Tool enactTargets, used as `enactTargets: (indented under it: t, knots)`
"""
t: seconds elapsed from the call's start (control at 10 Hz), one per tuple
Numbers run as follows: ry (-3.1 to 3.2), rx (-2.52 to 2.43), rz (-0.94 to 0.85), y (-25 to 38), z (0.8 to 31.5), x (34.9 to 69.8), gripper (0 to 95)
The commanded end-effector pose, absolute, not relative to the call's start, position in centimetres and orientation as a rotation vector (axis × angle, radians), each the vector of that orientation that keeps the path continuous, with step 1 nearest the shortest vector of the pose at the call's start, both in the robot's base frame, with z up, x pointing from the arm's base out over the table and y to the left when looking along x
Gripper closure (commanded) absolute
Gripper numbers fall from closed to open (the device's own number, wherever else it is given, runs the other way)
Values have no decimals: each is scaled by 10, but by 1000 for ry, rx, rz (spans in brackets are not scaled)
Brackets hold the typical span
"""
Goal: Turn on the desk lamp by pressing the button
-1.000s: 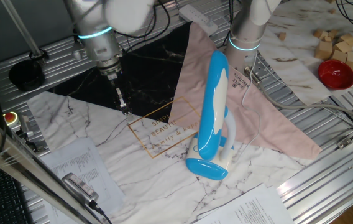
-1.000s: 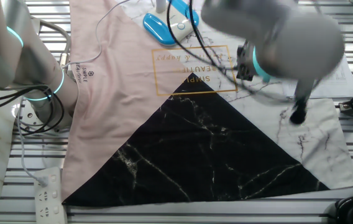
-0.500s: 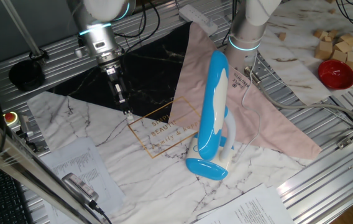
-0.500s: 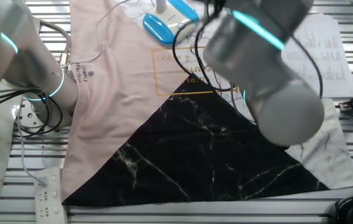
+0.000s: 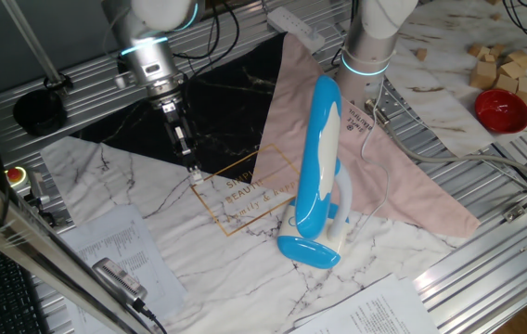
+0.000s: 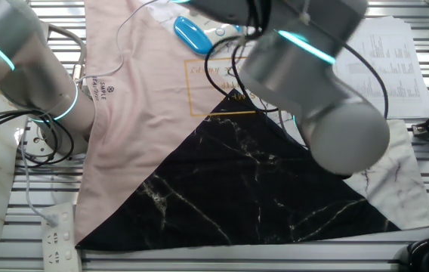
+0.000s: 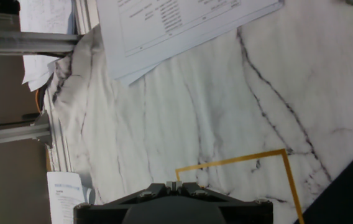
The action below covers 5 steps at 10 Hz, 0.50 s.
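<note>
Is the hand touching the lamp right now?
No. The hand hangs over the marble cloth, well apart from the lamp.

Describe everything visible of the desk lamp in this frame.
The desk lamp is glossy sky-blue and white plastic. Its long rounded blue head slants up from a white curved neck on a blue oval base. The base sits on the marble-print cloth, beside the pink cloth. The lamp looks unlit. Nothing touches it; the end effector hangs apart from it.
</note>
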<state>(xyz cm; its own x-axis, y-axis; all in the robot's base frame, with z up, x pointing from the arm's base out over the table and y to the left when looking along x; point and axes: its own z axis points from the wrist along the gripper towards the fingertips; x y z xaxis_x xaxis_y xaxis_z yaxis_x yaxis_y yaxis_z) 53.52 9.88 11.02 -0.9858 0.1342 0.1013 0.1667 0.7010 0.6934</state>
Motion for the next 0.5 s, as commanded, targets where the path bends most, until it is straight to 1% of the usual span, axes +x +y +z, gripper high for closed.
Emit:
enactTargets:
  t: [0.1, 0.5]
  knots:
    - [-2828, -295, -1182, 98, 109, 535, 950]
    - [-2825, -336, -1180, 97, 109, 535, 950]
